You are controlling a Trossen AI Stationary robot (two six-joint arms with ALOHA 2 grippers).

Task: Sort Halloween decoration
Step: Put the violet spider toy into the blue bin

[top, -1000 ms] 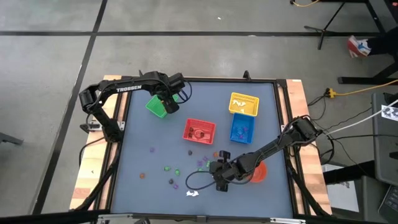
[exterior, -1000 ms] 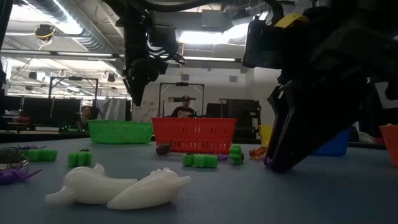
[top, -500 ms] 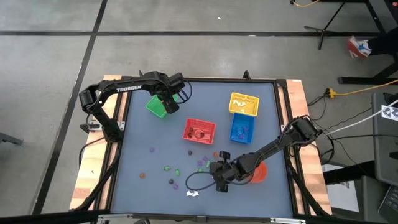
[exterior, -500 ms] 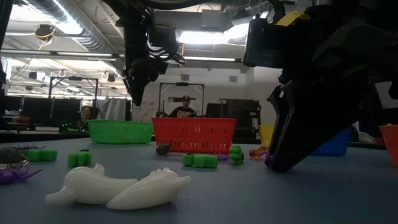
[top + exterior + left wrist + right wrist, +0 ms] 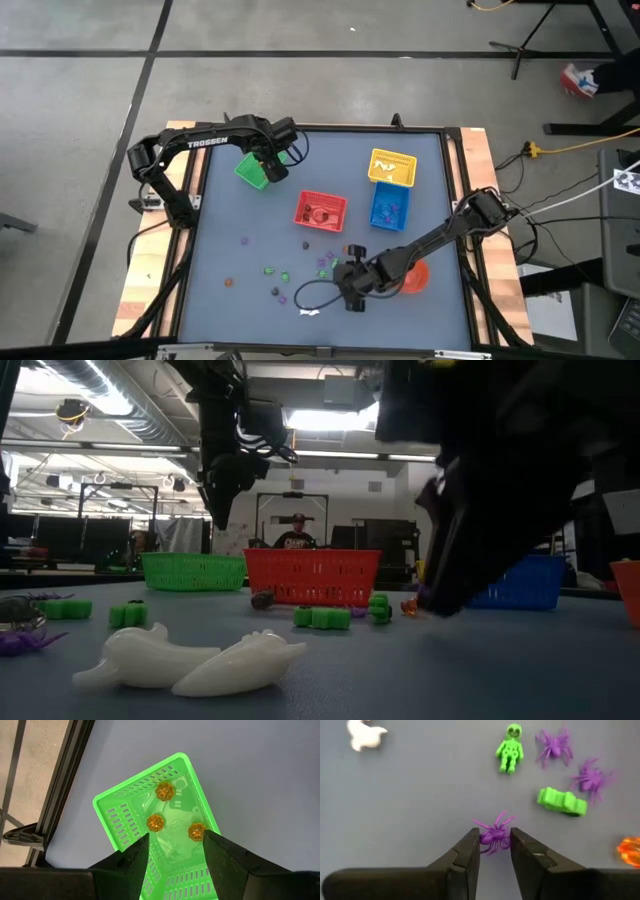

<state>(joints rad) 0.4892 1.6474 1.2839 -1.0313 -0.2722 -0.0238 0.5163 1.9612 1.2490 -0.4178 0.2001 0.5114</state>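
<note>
1. The right end effector (image 5: 494, 851) is low over the near part of the table (image 5: 230, 215), its two dark fingers pinching a small purple plastic spider (image 5: 493, 835) whose thin legs splay out past the fingertips.
2. Loose trinkets lie on the smooth blue-grey surface near it: a green moulded skeleton (image 5: 509, 749), two more purple spiders (image 5: 553, 742), a chunky green piece (image 5: 562, 802), an orange translucent piece (image 5: 630, 847) and a white ghost-like shape (image 5: 364, 733).
3. In the low view, a glossy white figure (image 5: 190, 658) lies closest to the camera, with blocky green pieces (image 5: 322, 617) farther back.
4. The left end effector (image 5: 175, 857) hovers above the green basket (image 5: 120, 810) at the table's far left, its fingers apart and holding nothing.
5. That basket is square, of slotted plastic, and holds three ribbed orange pumpkins (image 5: 165, 790).
6. A red basket (image 5: 320, 209) sits mid-table, with yellow (image 5: 392, 167) and blue (image 5: 389, 208) ones beside it.
</note>
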